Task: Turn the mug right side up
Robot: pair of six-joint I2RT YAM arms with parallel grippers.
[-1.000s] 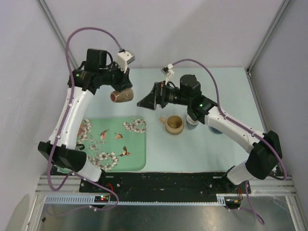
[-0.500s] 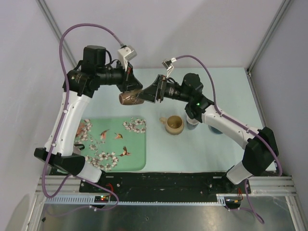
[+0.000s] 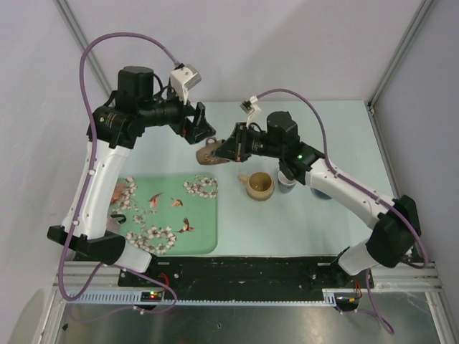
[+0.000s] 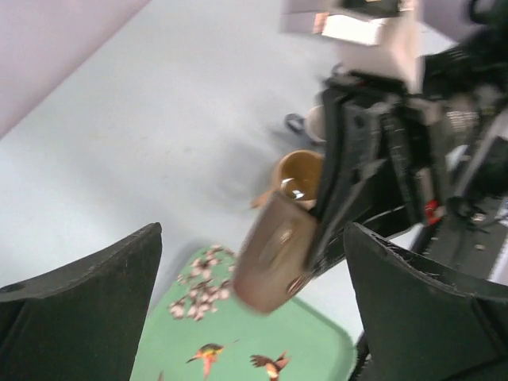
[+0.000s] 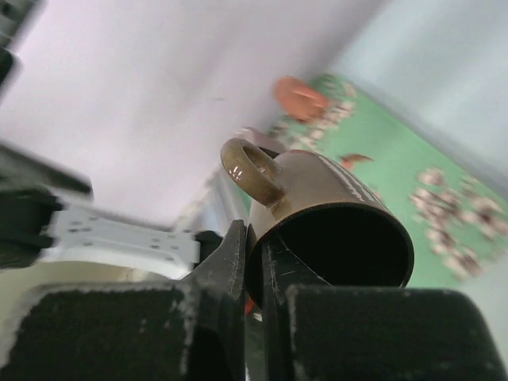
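The brown mug (image 3: pixel 209 153) hangs in the air above the table, tipped on its side with its base toward the left arm. My right gripper (image 3: pixel 224 149) is shut on its rim, one finger inside the mouth and one outside, just below the handle (image 5: pixel 251 170). The right wrist view looks straight into the mug (image 5: pixel 341 208) past the right gripper (image 5: pixel 255 248). My left gripper (image 3: pixel 200 130) stands open. In its wrist view the mug (image 4: pixel 272 260) floats between the wide-apart fingers (image 4: pixel 95 294) of the left gripper (image 4: pixel 252 238) without touching them.
A second, tan mug (image 3: pixel 259 185) stands upright on the table under the right arm. A pale cup (image 3: pixel 287 182) sits just right of it. The green flowered tray (image 3: pixel 204 231) lies at the front left, below the held mug. Grey walls close in the back and sides.
My left gripper let go of the brown mug and opened wide. My right gripper closed on the mug's rim. The mug moved right and slightly down.
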